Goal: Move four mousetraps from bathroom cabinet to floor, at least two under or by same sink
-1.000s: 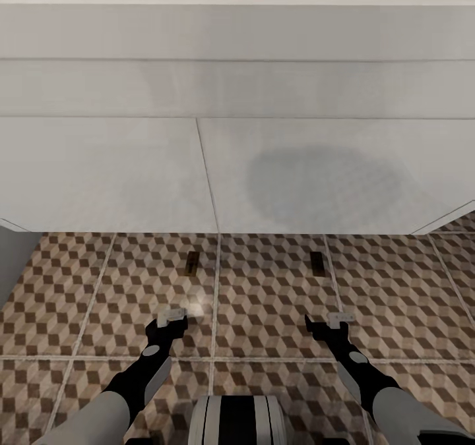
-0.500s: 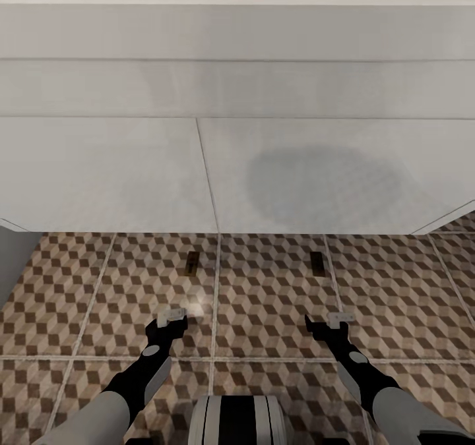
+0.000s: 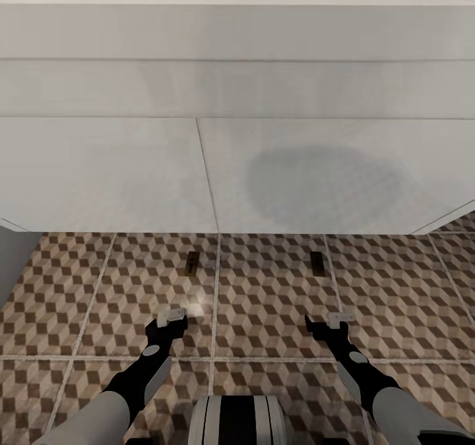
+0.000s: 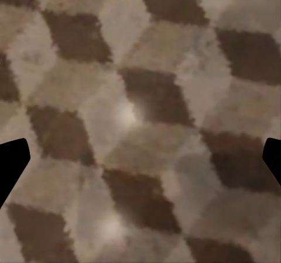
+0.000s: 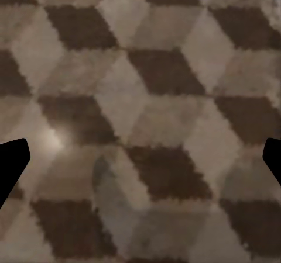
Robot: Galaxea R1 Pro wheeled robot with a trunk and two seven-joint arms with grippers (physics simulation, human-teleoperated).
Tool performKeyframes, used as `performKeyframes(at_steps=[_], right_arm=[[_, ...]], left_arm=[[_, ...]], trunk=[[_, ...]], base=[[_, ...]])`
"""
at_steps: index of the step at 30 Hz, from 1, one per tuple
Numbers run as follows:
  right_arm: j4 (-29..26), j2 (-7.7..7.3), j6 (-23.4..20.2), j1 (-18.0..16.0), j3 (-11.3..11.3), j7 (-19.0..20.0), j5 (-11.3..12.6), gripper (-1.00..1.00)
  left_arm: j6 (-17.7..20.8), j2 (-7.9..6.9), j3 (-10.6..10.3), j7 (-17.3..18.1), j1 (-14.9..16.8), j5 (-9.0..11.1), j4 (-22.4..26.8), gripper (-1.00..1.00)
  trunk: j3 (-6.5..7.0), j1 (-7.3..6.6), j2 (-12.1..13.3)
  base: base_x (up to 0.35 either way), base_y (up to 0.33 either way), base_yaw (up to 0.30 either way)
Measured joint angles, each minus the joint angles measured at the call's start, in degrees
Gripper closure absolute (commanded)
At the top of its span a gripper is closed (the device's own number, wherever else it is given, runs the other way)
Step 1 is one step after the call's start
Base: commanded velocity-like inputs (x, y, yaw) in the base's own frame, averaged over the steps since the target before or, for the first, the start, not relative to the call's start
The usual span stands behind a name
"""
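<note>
Two mousetraps lie flat on the cube-patterned bathroom floor (image 3: 270,287), just in front of the white vanity (image 3: 132,175): a left mousetrap (image 3: 192,262) and a right mousetrap (image 3: 317,263). The white band above the vanity (image 3: 237,29) looks like the bathroom sink's front wall. My left gripper (image 3: 173,316) hangs low over the tiles, a short way nearer to me than the left trap. My right gripper (image 3: 341,317) sits likewise nearer to me than the right trap. Both are open and hold nothing; in each wrist view the dark fingertips (image 4: 12,163) (image 5: 12,163) stand wide apart over bare tile. The cabinet is out of view.
The vanity's front overhangs the floor ahead. A grey surface (image 3: 8,260) borders the floor at the far left. My trunk's white and black column (image 3: 237,422) stands between the arms. Tiled floor extends to the right past the vanity's corner (image 3: 455,224).
</note>
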State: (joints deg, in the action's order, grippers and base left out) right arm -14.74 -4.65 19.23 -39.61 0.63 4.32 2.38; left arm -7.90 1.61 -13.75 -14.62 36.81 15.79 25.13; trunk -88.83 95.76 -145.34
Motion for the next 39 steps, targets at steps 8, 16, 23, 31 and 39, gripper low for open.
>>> performKeyframes(at_steps=[8, 16, 23, 31, 39], right_arm=[[0.0, 0.0, 0.0, 0.0, 0.0, 0.01, 0.0, -1.0], [0.0, 0.0, 0.0, 0.0, 0.0, 0.0, 0.0, -1.0], [-0.01, 0.0, 0.0, 0.0, 0.0, 0.0, 0.0, -1.0], [-0.03, 0.0, 0.0, 0.0, 0.0, -0.01, 0.0, -1.0], [-0.06, 0.0, 0.0, 0.0, 0.0, 0.04, 0.0, -1.0]], left_arm=[[-0.04, -0.03, 0.0, 0.0, -0.01, 0.07, 0.04, -1.0], [-0.16, 0.03, 0.06, 0.06, 0.0, 0.17, 0.05, -1.0], [-0.24, 0.08, 0.08, 0.08, -0.02, 0.25, 0.05, -1.0], [-0.34, 0.1, 0.09, 0.13, 0.0, 0.27, 0.05, -1.0], [-0.2, 0.1, 0.01, 0.09, -0.02, 0.27, 0.05, -1.0]], trunk=[[0.0, 0.0, 0.0], [0.0, 0.0, 0.0], [0.0, 0.0, 0.0], [0.0, 0.0, 0.0], [1.54, -0.18, 0.09]], base=[[0.0, 0.0, 0.0], [0.0, 0.0, 0.0], [0.0, 0.0, 0.0], [0.0, 0.0, 0.0], [0.0, 0.0, 0.0]])
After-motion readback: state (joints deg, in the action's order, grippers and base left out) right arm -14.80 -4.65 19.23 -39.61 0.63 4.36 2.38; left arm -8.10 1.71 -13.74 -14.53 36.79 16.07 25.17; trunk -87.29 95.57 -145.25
